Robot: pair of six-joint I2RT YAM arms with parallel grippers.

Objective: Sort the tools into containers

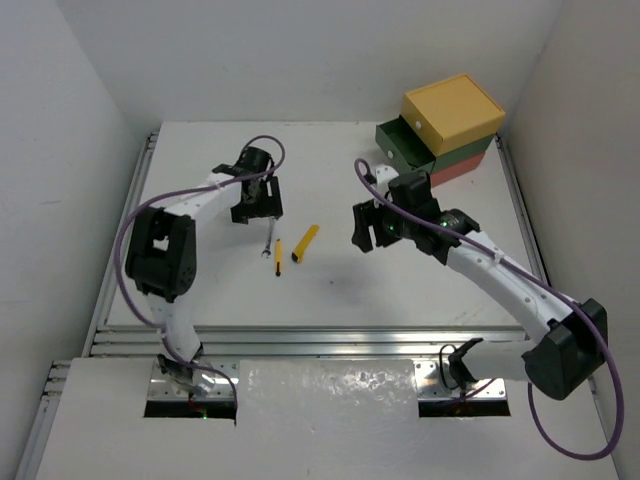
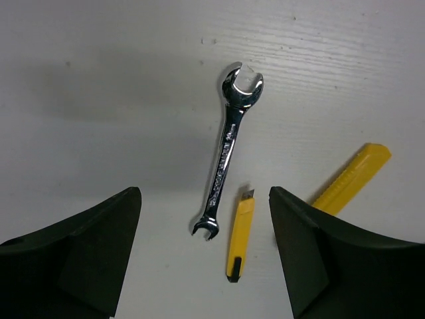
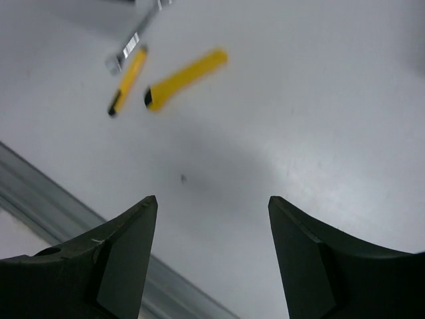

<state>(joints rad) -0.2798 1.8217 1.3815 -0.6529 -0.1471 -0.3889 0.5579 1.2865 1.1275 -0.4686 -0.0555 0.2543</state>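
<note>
Three tools lie together at the table's middle: a silver wrench [image 1: 267,243], a thin yellow-black tool [image 1: 278,256] and a flat yellow cutter [image 1: 305,243]. My left gripper [image 1: 255,205] hovers open and empty just behind them; its view shows the wrench [image 2: 229,149], the thin tool [image 2: 240,239] and the cutter [image 2: 352,179] between and beyond its fingers. My right gripper [image 1: 365,228] is open and empty to the right of the tools, above bare table. Its view shows the cutter [image 3: 186,78], thin tool [image 3: 127,81] and wrench end [image 3: 136,40] far off. No black-green screwdrivers or second wrench show.
The stacked containers stand at the far right: yellow [image 1: 452,112] on top, green [image 1: 405,143] jutting out to the left beneath it, red-orange [image 1: 460,165] at the bottom. A metal rail [image 3: 40,199] runs along the table's near edge. White walls enclose the table.
</note>
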